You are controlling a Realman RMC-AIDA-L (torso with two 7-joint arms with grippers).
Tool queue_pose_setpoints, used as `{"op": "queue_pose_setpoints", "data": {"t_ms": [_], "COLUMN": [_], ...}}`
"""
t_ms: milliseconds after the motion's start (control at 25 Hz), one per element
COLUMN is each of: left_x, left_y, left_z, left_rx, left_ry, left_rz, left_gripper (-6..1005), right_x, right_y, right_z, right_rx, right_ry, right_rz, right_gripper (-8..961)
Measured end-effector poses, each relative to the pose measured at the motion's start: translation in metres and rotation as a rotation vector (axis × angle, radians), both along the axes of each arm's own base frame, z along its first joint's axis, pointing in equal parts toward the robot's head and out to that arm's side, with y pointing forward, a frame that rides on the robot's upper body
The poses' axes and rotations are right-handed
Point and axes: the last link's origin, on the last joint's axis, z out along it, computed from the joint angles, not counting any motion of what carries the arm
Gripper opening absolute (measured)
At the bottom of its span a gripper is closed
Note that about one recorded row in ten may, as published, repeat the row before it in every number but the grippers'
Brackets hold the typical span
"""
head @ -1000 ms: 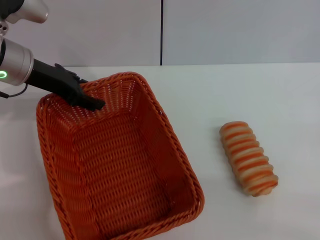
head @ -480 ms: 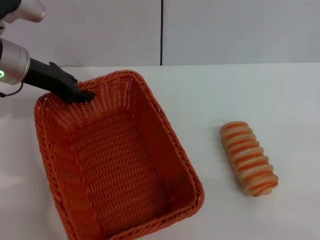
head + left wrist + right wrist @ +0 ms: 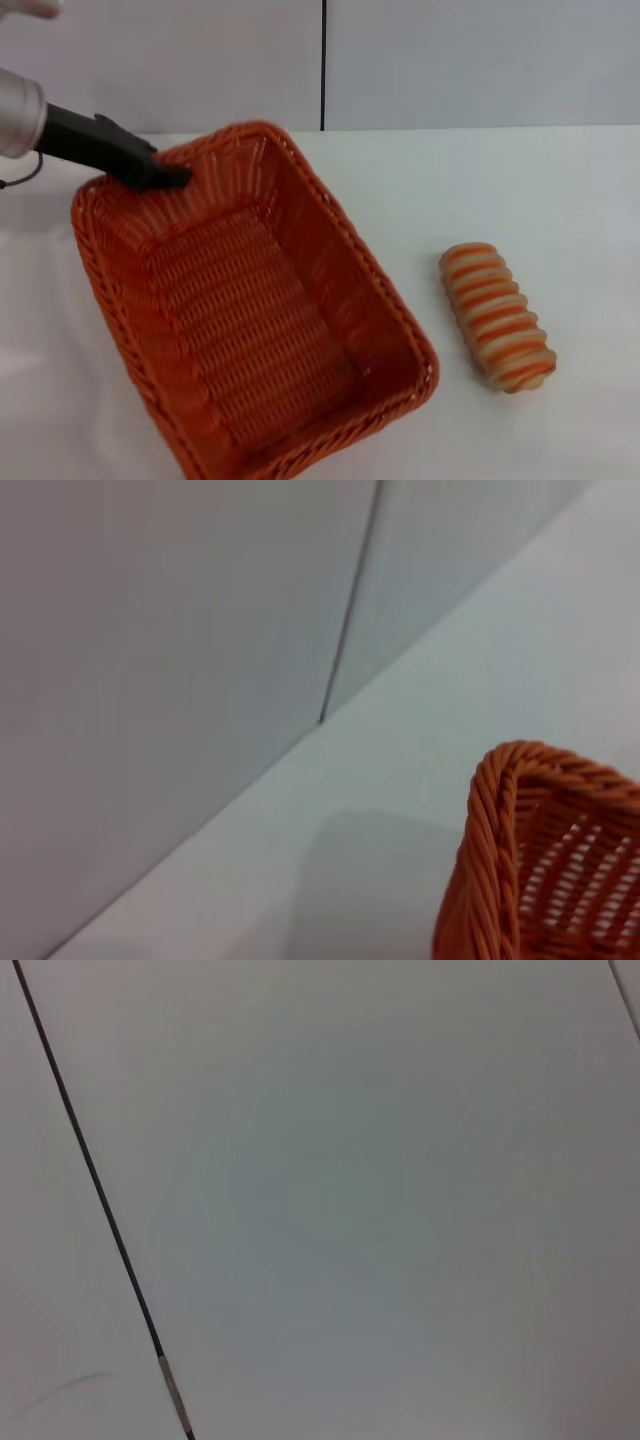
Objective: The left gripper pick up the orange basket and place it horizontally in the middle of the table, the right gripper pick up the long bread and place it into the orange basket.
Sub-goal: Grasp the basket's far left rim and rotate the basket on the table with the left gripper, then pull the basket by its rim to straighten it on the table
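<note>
Basket [image 3: 250, 310] is seen on the left part of the white table [image 3: 500, 190], lying at an angle, with its far end nearer the wall [image 3: 450, 60] and its near end reaching toward the front edge of the head view. Its far left rim is gripped by the left gripper [image 3: 165, 177], whose black fingers are closed over the braided edge; the far end seems slightly raised, but this cannot be told for sure. A corner of the basket [image 3: 540, 860] is shown in the left wrist view, with the table and the wall's dark seam [image 3: 345, 630] behind it. Bread [image 3: 497, 316] is lying on the table to the right of the basket, well apart from it and not touched by anything. The right gripper is not seen; in its wrist view only a pale surface with a dark line [image 3: 95, 1190] is shown.
</note>
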Motion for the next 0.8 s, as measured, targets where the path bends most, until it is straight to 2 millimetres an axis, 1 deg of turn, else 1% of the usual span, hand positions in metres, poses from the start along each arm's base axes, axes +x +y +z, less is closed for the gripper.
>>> {"op": "queue_pose_setpoints", "data": {"t_ms": [120, 160, 280, 320, 400, 440, 480, 520, 760, 800], "left_x": [0.0, 0.0, 0.0, -0.001, -0.001, -0.002, -0.003, -0.005, -0.007, -0.03], "left_y": [0.0, 0.0, 0.0, 0.0, 0.0, -0.001, -0.003, -0.004, -0.006, -0.02], "left_z": [0.003, 0.017, 0.021, 0.027, 0.027, 0.03, 0.038, 0.04, 0.042, 0.049], "left_rx": [0.009, 0.061, 0.08, 0.106, 0.106, 0.124, 0.159, 0.169, 0.175, 0.223], "left_ry": [-0.026, -0.094, -0.106, -0.12, -0.12, -0.137, -0.188, -0.21, -0.223, -0.27], "left_rz": [0.016, 0.088, 0.117, 0.16, 0.16, 0.194, 0.265, 0.294, 0.316, 0.424], "left_gripper": [226, 226, 220, 219, 215, 213, 197, 181, 181, 181], "right_x": [0.0, 0.0, 0.0, 0.0, -0.001, -0.001, -0.001, -0.001, 0.0, 0.0], "right_y": [0.0, 0.001, 0.002, 0.003, 0.004, 0.004, 0.005, 0.005, 0.006, 0.006], "right_z": [0.0, 0.0, -0.001, -0.001, -0.001, -0.001, -0.001, -0.001, -0.002, -0.002], "right_rx": [0.0, -0.001, -0.003, -0.004, -0.006, -0.006, -0.007, -0.007, -0.011, -0.011], "right_ry": [0.0, 0.001, 0.002, 0.003, 0.003, 0.003, 0.004, 0.004, 0.006, 0.006], "right_rz": [0.0, -0.001, -0.003, -0.004, -0.002, -0.001, 0.0, 0.0, -0.007, -0.007], "right_gripper": [649, 649, 650, 650, 650, 650, 650, 650, 650, 650]}}
